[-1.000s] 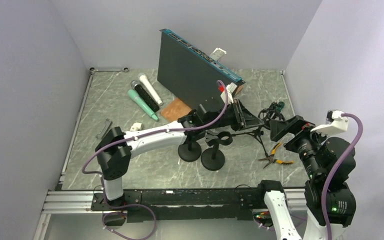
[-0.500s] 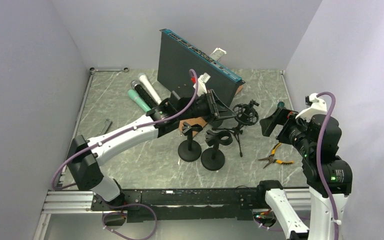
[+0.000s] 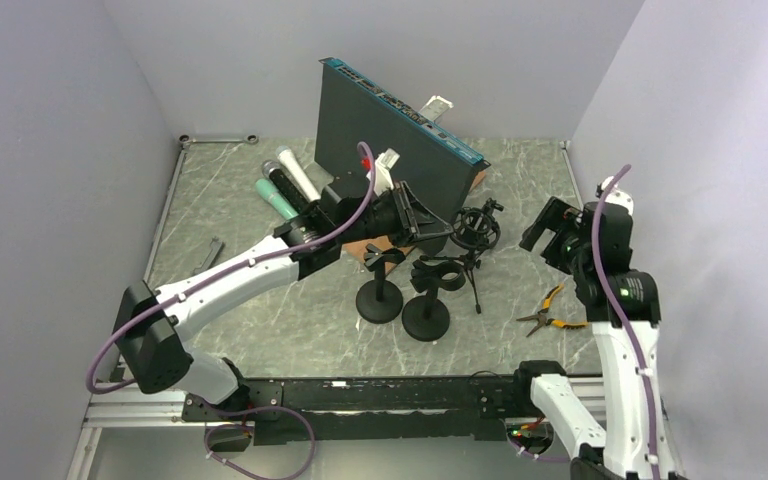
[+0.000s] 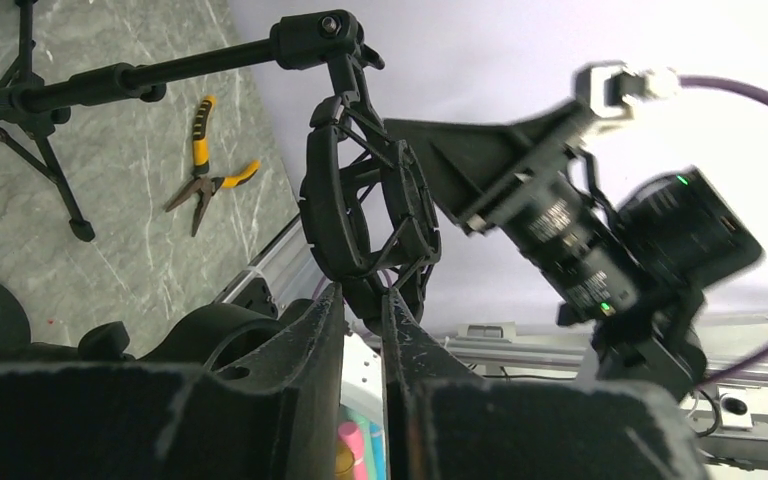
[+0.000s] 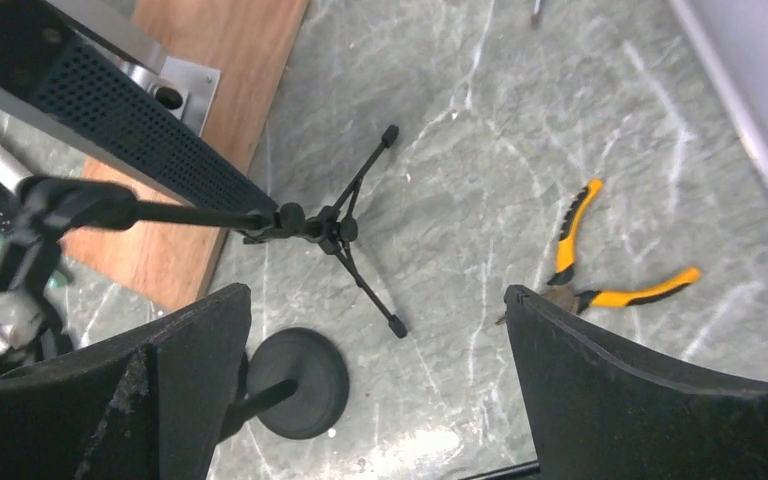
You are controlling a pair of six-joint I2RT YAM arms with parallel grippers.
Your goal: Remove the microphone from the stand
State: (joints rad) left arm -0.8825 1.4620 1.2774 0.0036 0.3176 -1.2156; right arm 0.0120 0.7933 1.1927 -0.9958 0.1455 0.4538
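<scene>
Scene: overhead view of a grey marble worktop (image 3: 290,325), two robot arms reaching in from 6 o'clock.
Left pincer (image 4: 361,298): narrow, its jaws pinching the lower rim of a black ring-shaped shock mount (image 3: 478,228), just right of centre.
Tripod stand (image 5: 315,228): carries that mount on an upright pole; its feet rest on the marble.
Microphones (image 3: 290,192): three, black, white and teal, lying side by side at 10 o'clock, well apart from the tripod.
Right pincer (image 5: 372,295): spread wide, holding nothing, hovering at 3 o'clock.
Other items: two round-base stands (image 3: 403,308) at centre; yellow-handled pliers (image 3: 550,315) at 4 o'clock; a dark rack unit (image 3: 380,150) upright at 12 o'clock.
</scene>
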